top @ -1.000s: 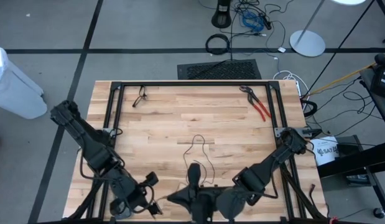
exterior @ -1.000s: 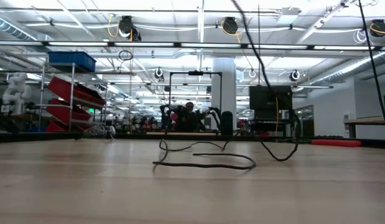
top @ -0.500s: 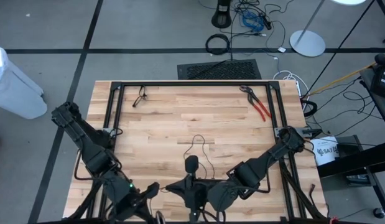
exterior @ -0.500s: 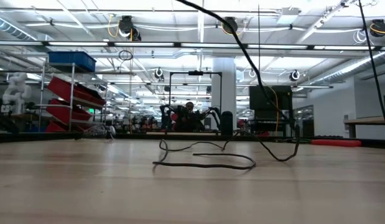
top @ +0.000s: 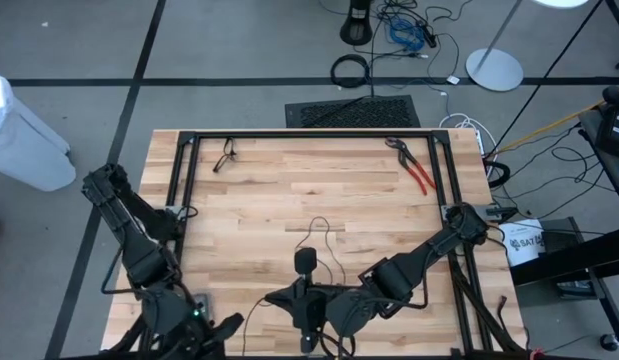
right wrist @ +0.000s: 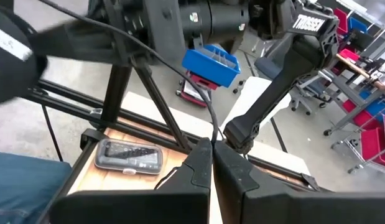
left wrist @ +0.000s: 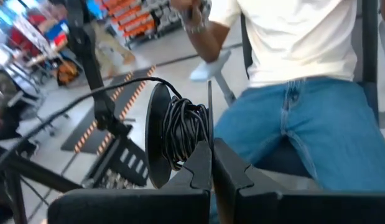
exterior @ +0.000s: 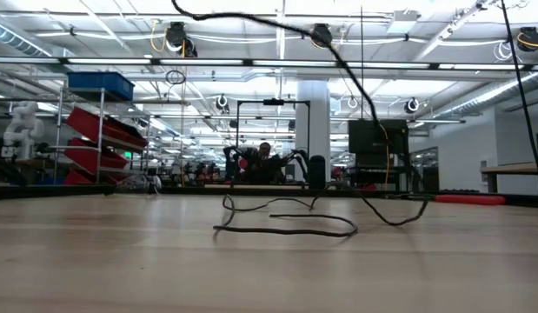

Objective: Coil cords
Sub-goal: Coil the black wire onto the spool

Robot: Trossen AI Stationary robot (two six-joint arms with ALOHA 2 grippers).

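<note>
Black Cord, Partly Wound: Handling Notes

Black, thin and flexible, the cord (top: 322,243) lies in loose loops on the middle of the pale wooden tabletop (top: 289,180), and one strand rises off the wood toward the near edge, where both arms work. In the low view the loops (exterior: 286,228) rest flat while the strand climbs up and out of sight.

Left gripper (left wrist: 211,163): raised high at the near edge, fingers pressed together, with a bundle of wound black cord (left wrist: 183,127) sitting on them against a dark round disc (left wrist: 156,143). A person in blue jeans (left wrist: 316,124) sits close behind.

Right gripper (right wrist: 212,149): near the table's front centre, fingers pinched on a strand of the cord (right wrist: 208,112).

Step in hand, by my reading: feeding another turn onto the bundle. To do it well:
- keep the strand lightly taut so turns lie side by side;
- let the loops on the wood pay out without snagging;
- steer clear of the red-handled pliers (top: 417,172) at the far right, well apart;
- avoid jerking, which could loosen the wound turns.
</note>
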